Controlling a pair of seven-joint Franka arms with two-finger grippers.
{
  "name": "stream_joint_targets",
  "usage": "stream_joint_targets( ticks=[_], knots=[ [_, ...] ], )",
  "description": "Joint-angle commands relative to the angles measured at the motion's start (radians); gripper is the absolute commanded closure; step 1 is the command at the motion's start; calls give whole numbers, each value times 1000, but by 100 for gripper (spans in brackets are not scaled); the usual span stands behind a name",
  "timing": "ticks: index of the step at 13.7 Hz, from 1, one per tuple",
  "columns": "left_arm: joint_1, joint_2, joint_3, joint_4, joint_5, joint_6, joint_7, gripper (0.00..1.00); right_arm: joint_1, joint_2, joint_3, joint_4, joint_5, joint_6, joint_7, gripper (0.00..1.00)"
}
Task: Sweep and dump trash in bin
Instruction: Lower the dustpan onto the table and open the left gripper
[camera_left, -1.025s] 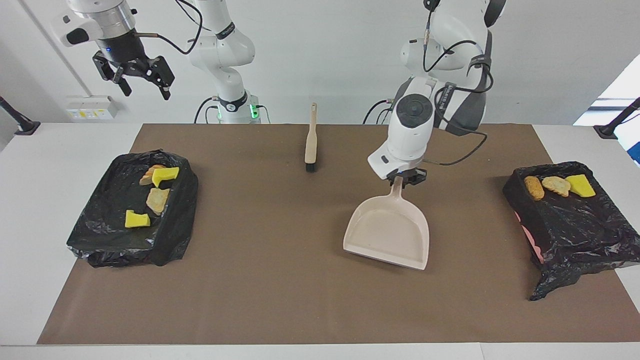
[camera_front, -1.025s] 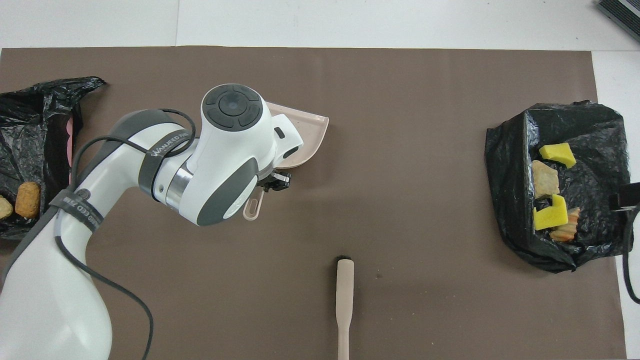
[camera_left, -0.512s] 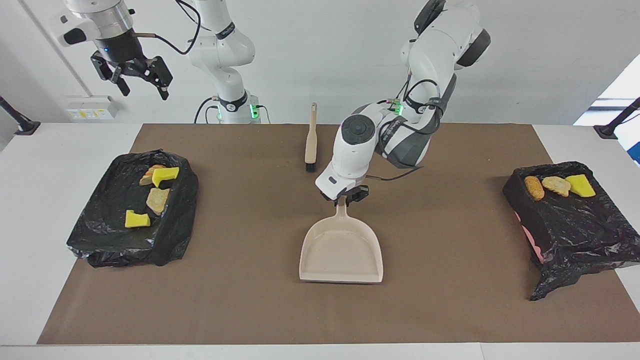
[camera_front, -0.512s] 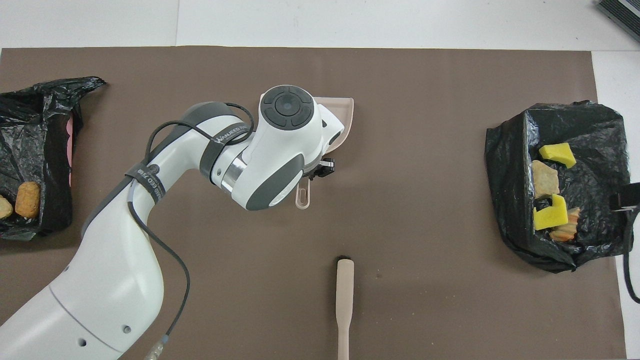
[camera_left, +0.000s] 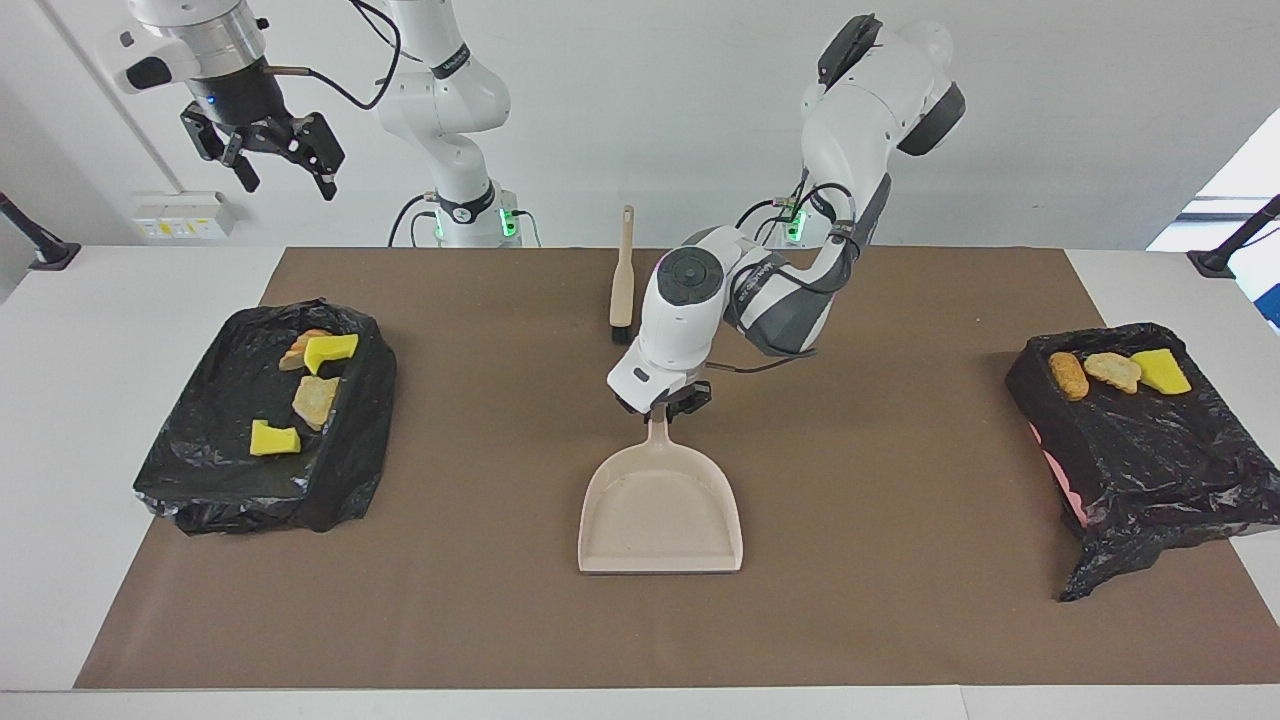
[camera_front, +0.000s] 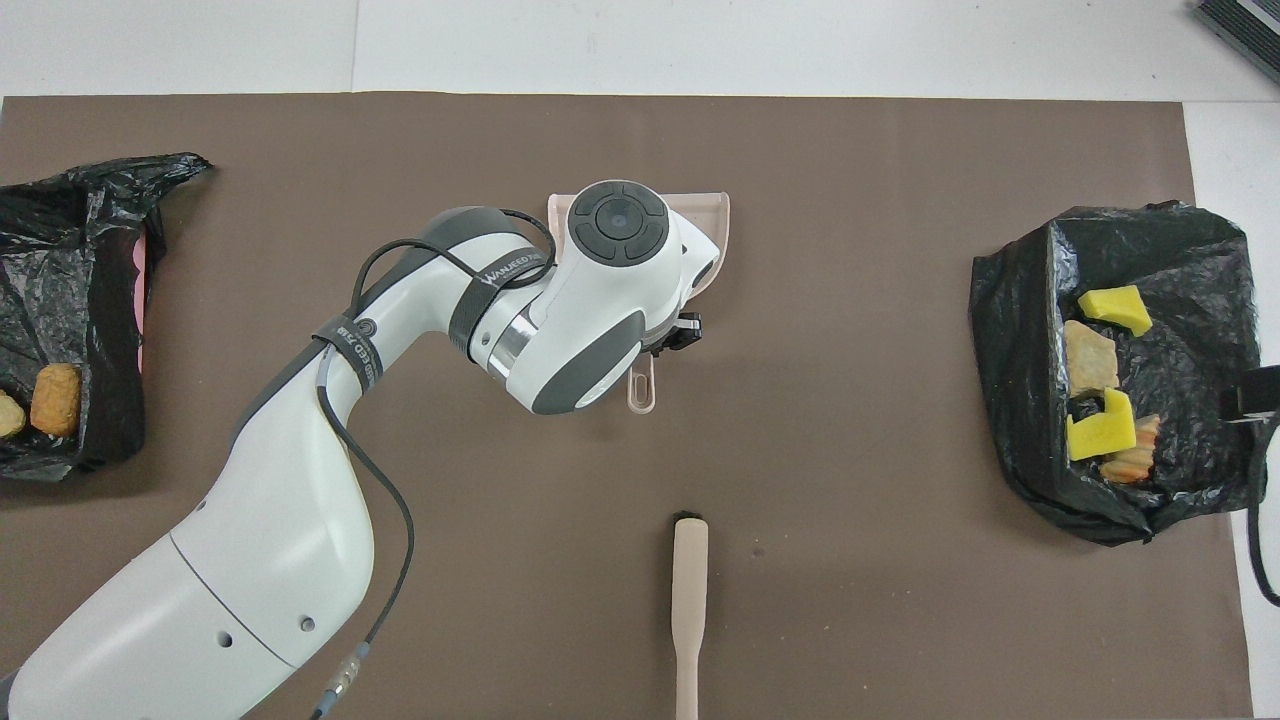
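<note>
Trash: seven small pieces, all lying in two black bag-lined bins, well apart from the dustpan on either hand. No trash in contact with the dustpan anywhere.

Toward the right arm's end from the dustpan, in the first bin, four pieces: a yellow sponge slab leaning against an orange-tan crusty lump, just beside them a tan bread-like slice, and a little apart a notched yellow sponge chunk. Bright, matte, rough-cut edges on the sponge; browned, uneven faces on the bread-like bits.

Toward the left arm's end from the dustpan, in the second bin, three pieces in a row along the rim nearer to the robots: an orange oblong lump, a pale tan slice, a yellow sponge wedge. Close together, the slice between the other two.

Dustpan itself: beige, flat on the brown mat, pan empty, handle pointing toward the robots. Nearer to the robots than the dustpan, a beige hand brush, black bristles toward the pan.

Left gripper right at the dustpan's handle, clamped on it. Right gripper waiting high in the air, well apart from the dustpan toward the right arm's end, fingers spread wide, holding nothing.
</note>
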Motion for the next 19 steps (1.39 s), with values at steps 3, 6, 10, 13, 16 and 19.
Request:
stream_joint_targets(
  ticks=[3, 6, 10, 13, 16, 19],
  knots=[
    [-4, -38, 1, -14, 85, -13, -5, 0, -13, -21, 12, -19, 10, -13, -36, 0],
    [7, -162, 22, -101, 75, -21, 7, 0, -16, 9, 14, 29, 0, -19, -39, 0],
    [7, -343, 141, -238, 45, -29, 82, 0, -11, 8, 14, 21, 0, -13, -33, 0],
    [9, -489, 266, -320, -143, -30, 266, 0, -8, 0, 16, 21, 2, -22, -39, 0],
    [9, -609, 385, -348, -239, -103, 424, 0, -7, 0, 16, 20, 2, -21, -39, 0],
    [12, -696, 490, -336, -253, -188, 576, 0, -8, 0, 16, 20, 0, -16, -38, 0]
  ],
)
